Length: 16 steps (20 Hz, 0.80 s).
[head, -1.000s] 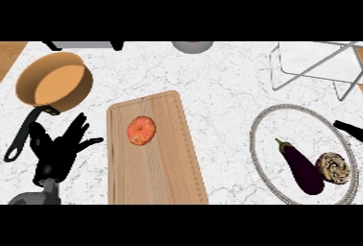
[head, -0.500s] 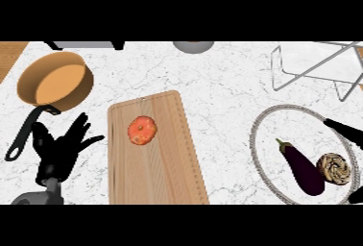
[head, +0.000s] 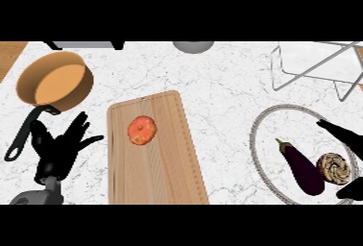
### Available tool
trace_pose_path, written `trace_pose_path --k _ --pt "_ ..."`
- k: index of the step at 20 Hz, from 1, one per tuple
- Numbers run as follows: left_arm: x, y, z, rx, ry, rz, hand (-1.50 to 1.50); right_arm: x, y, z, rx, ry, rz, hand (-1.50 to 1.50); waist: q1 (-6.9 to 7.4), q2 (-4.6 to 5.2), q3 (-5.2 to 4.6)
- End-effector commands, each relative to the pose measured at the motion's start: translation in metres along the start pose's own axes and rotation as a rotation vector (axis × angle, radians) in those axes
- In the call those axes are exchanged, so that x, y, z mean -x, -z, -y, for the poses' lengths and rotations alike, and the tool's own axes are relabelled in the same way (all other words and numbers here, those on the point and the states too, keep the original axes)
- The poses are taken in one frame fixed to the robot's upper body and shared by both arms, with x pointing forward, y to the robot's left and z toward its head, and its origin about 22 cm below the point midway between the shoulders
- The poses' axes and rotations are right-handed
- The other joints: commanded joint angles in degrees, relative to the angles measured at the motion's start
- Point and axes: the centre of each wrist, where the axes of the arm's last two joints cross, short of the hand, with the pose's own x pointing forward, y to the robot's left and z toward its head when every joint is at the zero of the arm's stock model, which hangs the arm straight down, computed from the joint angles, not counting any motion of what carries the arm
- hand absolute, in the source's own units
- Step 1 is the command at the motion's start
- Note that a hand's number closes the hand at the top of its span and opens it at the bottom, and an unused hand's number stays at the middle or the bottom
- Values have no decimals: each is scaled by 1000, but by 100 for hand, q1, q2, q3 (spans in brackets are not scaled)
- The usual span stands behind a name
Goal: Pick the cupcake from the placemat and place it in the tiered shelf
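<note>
The cupcake [head: 334, 167], brown with a swirled top, sits on the round grey-rimmed placemat [head: 257, 139] at the right. A dark purple eggplant [head: 302, 167] lies just left of it. My right hand [head: 344, 135] comes in from the right edge, open: its fingers reach over the mat above the cupcake and its thumb shows below it, neither touching. The wire tiered shelf [head: 312, 67] stands at the top right. My left hand [head: 59, 149] rests open at the lower left, fingers up.
A wooden cutting board [head: 157, 163] with a red-orange tomato [head: 142, 130] lies in the middle. An orange frying pan [head: 55, 83] with a black handle is at the upper left, just above my left hand. A grey round object [head: 193, 46] sits at the top edge.
My right hand has slid further in from the right edge, over the placemat and closer to the cupcake. The left hand has stayed put.
</note>
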Motion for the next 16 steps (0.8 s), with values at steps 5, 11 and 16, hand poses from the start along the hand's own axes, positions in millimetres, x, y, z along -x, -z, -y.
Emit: trace_pose_path --k 5,11,16 --pt "9 13 7 14 3 -42 0 -7 33 -9 2 4 52 -150 -1 28 -23" --pt "18 -10 -9 -10 28 -29 0 -3 28 -24 -184 -171 162 150 27 22 -22" --pt "16 2 14 -6 21 -31 0 -5 19 -52 -145 -86 218 150 -27 19 -23"
